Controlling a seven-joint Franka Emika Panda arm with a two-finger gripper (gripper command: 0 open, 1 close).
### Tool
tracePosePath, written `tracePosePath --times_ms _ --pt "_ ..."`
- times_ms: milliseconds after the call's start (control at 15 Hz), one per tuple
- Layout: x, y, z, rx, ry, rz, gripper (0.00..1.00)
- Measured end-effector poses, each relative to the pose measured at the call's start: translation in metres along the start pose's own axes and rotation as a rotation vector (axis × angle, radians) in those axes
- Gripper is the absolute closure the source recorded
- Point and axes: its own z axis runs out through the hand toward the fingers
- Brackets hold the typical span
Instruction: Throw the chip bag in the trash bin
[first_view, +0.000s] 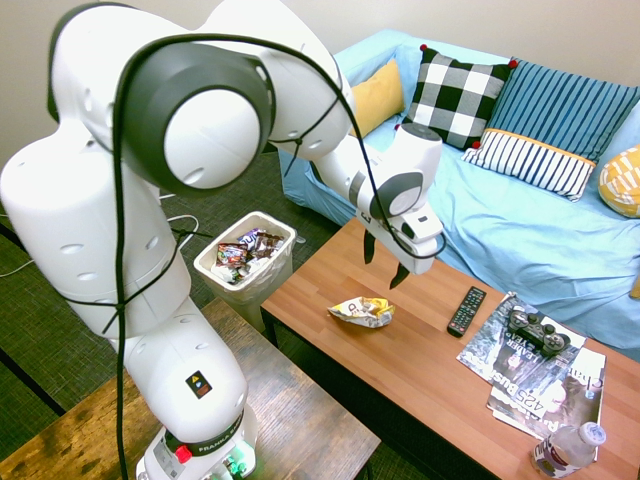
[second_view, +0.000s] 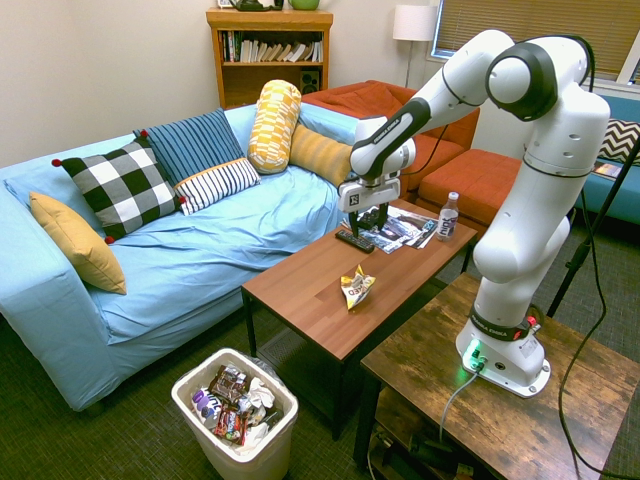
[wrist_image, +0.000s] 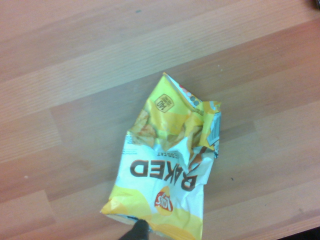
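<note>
Chip bag (first_view: 361, 311) lies crumpled on coffee table (first_view: 420, 360), ungrasped; gripper (first_view: 384, 265) hovers above, open and empty (approach step): next, descend and pinch.

You have the chip bag (first_view: 361, 311) lying on the coffee table (first_view: 420, 370), the gripper (first_view: 384, 263) above it; the trash bin (first_view: 246, 259) stands on the floor beside the table's end.

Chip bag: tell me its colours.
The chip bag is yellow with a white band and dark brown lettering, clearest in the wrist view.
</note>
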Motion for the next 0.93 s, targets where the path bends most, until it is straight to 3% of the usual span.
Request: tracePosePath --times_ms 400,933 --pt "0.016 -0.009 0.073 -0.075 -0.126 0.044 0.00" --pt "0.012 -0.029 0.161 -0.145 -0.183 0.046 0.00"
